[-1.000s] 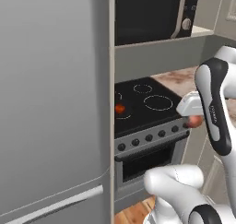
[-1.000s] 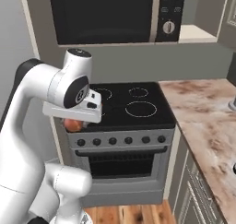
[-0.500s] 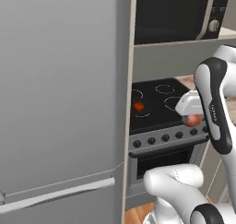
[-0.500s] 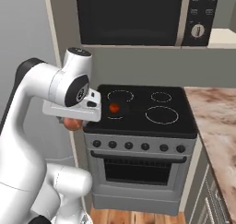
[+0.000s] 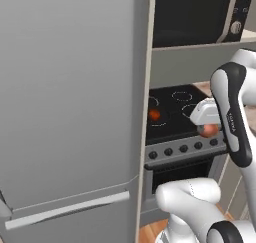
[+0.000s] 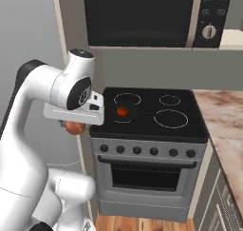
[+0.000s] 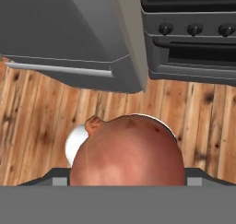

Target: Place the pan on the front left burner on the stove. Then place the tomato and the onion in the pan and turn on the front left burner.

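My gripper (image 6: pixel 75 129) hangs to the left of the stove (image 6: pixel 148 131), in front of its left corner, shut on the onion (image 6: pixel 74 127), a brownish-orange ball. In the hand view the onion (image 7: pixel 126 151) bulges between the fingers and hides their tips. In the left base view the onion (image 5: pixel 209 130) shows under the white hand. The small red tomato (image 6: pixel 122 111) lies in the black pan (image 6: pixel 132 113), which sits where the front left burner is on the cooktop; the pan's outline is hard to make out. The tomato (image 5: pixel 154 115) also shows past the cabinet edge.
A tall grey fridge (image 5: pixel 70 97) stands left of the stove, with a beige panel between them. A black microwave (image 6: pixel 142 16) hangs above the cooktop. Black knobs (image 6: pixel 137 150) line the stove front. A marbled counter (image 6: pixel 223 116) lies to the right. Below is wooden floor (image 7: pixel 41 126).
The base has driven, so the whole scene has shifted: the fridge takes more of the left base view and the stove sits further right. The onion stays in my gripper.
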Tool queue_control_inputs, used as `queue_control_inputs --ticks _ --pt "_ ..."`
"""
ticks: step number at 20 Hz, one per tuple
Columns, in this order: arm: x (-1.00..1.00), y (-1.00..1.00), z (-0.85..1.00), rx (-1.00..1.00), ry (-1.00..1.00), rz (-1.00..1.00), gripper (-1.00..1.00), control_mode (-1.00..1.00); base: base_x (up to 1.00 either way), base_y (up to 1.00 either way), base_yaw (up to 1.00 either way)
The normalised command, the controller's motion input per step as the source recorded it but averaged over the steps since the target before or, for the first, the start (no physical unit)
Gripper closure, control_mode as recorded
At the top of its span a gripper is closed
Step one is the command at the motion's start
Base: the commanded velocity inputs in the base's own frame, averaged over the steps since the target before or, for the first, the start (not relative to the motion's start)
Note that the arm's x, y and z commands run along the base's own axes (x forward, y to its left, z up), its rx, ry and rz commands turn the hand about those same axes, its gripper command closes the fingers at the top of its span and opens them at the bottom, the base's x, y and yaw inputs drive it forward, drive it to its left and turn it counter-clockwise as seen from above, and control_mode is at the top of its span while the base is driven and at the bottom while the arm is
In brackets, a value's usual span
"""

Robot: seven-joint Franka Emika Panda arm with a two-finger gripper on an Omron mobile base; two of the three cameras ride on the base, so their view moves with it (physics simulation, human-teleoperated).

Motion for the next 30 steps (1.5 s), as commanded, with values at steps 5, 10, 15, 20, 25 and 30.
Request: queue_control_inputs --ticks 5,10,15,20,25,30 --pt "0.00 0.00 0.00 0.00 0.00 0.00 1.00 1.00 0.00 0.39 0.01" --pt "0.00 0.00 0.00 0.00 0.00 0.00 1.00 1.00 0.00 0.12 0.00" --pt "0.00 0.00 0.00 0.00 0.00 0.00 1.00 1.00 0.13 0.00 0.00" --pt "0.00 0.00 0.00 0.00 0.00 0.00 1.00 1.00 0.41 0.00 0.00" --pt "0.00 0.00 0.00 0.00 0.00 0.00 1.00 1.00 0.45 -0.01 0.00" --pt "0.00 0.00 0.00 0.00 0.00 0.00 1.00 1.00 0.00 -0.02 0.00"
